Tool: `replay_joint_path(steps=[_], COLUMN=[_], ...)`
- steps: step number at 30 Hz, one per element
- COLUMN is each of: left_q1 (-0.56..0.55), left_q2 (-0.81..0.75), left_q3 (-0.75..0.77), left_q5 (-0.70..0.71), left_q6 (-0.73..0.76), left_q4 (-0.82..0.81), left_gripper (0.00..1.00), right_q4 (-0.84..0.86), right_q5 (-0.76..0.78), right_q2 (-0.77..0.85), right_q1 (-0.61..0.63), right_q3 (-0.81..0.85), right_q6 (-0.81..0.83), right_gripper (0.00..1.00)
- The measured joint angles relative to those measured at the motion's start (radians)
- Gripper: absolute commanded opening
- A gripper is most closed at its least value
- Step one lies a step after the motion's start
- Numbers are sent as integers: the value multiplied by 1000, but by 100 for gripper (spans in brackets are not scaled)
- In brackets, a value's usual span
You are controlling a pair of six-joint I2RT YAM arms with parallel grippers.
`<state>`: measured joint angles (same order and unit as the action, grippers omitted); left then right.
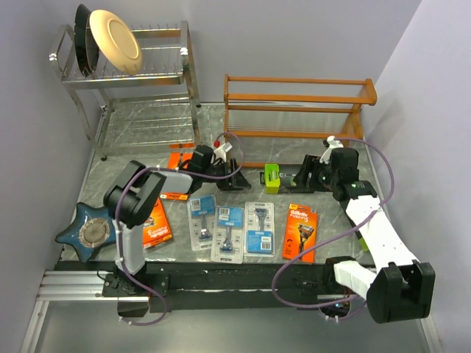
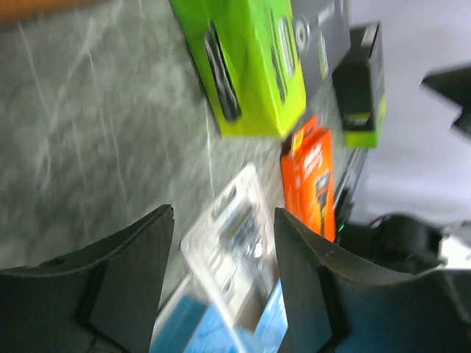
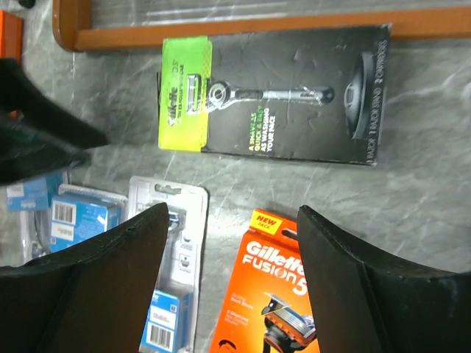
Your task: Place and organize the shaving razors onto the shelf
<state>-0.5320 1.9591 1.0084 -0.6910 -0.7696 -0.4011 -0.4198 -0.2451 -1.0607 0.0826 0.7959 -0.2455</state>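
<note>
Top cam first: the shelf (image 1: 294,110) stands at the back of the table (image 1: 212,121) w/ no razor pack on its tiers that I can see, so by my read the job's barely begun. All packs lie flat in front of the shelf. The lime-green box (image 1: 274,178) is closest to its bottom rail; farther out from the shelf runs a row of three blister cards (image 1: 228,234), an orange pack (image 1: 302,232) closing the row. They're face-up and spread apart, prob. so each can be picked singly. The left end effector (image 1: 237,179) and right end effector (image 1: 303,179) hang low on either side of that lime-green box. Left wrist cam, blurry: fingers (image 2: 125,279) apart, nothing btwn them, touching nothing. A blister card (image 2: 228,235) lies below the gap, w/ the lime-green box (image 2: 250,66) beyond. Right wrist cam: jaws spread wide and empty, hovering over a blister card (image 3: 173,257) and an orange pack (image 3: 272,294). The lime-green box (image 3: 272,95) lies lengthwise just in front of the shelf (image 3: 221,33) rail. Likely the right arm's nearest candidate, but that's judgement only.
</note>
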Motion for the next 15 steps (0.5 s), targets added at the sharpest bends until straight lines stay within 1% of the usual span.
replay_joint_path(steps=[4,7,11,15], left_q1=[-19,-42,-69,-87], left_q2=[62,89,124,146], left_q3=[43,83,113,113], left_q5=[25,49,114,169], left_q6=[-129,-214,-340,-451], left_q4=[-95,-136,-161,-148], left_gripper=[61,55,47,46], right_q4=[8,14,14,15], right_q5=[-27,-38,-52,-86], right_q2=[-6,-5,2,6], right_q1=[0,0,0,0], right_q3=[-7,-23,-53,-67], right_q6=[-8,-20,-50,-80], right_gripper=[79,79,80,80])
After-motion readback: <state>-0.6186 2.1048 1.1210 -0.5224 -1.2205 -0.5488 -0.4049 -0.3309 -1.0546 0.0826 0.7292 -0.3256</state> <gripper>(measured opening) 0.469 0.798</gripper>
